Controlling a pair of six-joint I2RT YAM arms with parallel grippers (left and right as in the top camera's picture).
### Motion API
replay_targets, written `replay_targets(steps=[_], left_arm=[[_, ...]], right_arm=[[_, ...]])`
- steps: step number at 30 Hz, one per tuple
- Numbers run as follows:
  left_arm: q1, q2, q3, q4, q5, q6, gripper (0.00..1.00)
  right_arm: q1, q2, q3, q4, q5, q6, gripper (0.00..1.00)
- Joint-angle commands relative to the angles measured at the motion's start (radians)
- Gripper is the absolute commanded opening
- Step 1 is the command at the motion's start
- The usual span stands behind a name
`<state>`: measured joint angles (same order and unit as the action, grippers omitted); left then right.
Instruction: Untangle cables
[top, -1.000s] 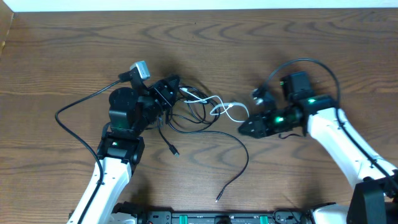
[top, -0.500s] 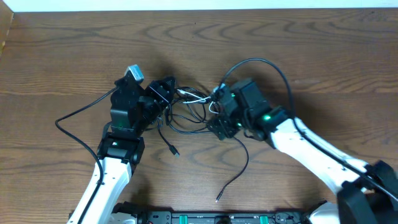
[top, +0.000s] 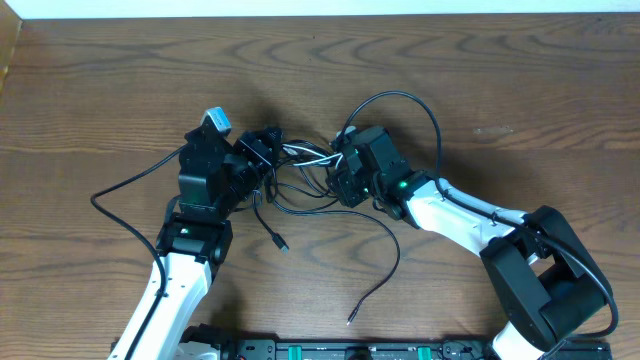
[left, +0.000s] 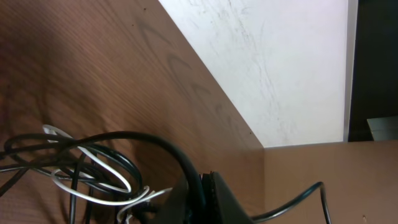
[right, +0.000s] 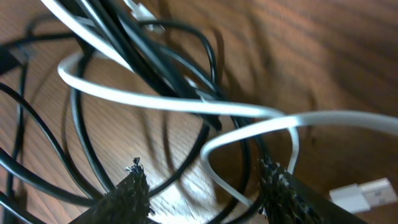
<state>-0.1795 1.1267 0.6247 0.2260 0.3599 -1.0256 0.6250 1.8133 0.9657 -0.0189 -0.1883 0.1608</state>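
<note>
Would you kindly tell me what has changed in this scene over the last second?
The right gripper swung leftward from the right side into the cables and now stands open over the white cable, gripping nothing. That cable's loop, earlier stretched out rightward, is now under it. Unchanged: the left gripper stays shut on the tangle's left end, and the loose black cable end lies where it was.
</note>
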Motion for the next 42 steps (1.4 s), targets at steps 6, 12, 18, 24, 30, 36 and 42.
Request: replay_targets(steps=[6, 12, 18, 24, 30, 36, 42], left_arm=[[0.004, -0.004, 0.014, -0.001, -0.002, -0.009, 0.08], [0.004, -0.004, 0.014, -0.001, -0.002, -0.009, 0.08], [0.004, -0.004, 0.014, -0.002, 0.015, -0.008, 0.08], [0.004, -0.004, 0.014, -0.002, 0.017, -0.008, 0.08], [0.004, -0.004, 0.014, -0.018, 0.012, 0.007, 0.08], [0.003, -0.004, 0.014, -0.047, 0.015, 0.006, 0.08], [0.003, -0.004, 0.014, -0.046, 0.089, 0.006, 0.08]], right_arm=[[0.008, 0.046, 0.001, 0.077, -0.013, 0.053, 0.46], [0.008, 0.072, 0.001, 0.103, -0.012, 0.071, 0.30], [0.007, 0.072, 0.001, 0.121, -0.012, 0.071, 0.01], [-0.001, 0.034, 0.002, 0.118, -0.013, 0.080, 0.01], [-0.049, -0.163, 0.002, 0.018, -0.221, 0.138, 0.01], [-0.109, -0.336, 0.002, 0.023, -0.543, 0.186, 0.01], [-0.130, -0.391, 0.002, -0.082, -0.369, 0.179, 0.01]])
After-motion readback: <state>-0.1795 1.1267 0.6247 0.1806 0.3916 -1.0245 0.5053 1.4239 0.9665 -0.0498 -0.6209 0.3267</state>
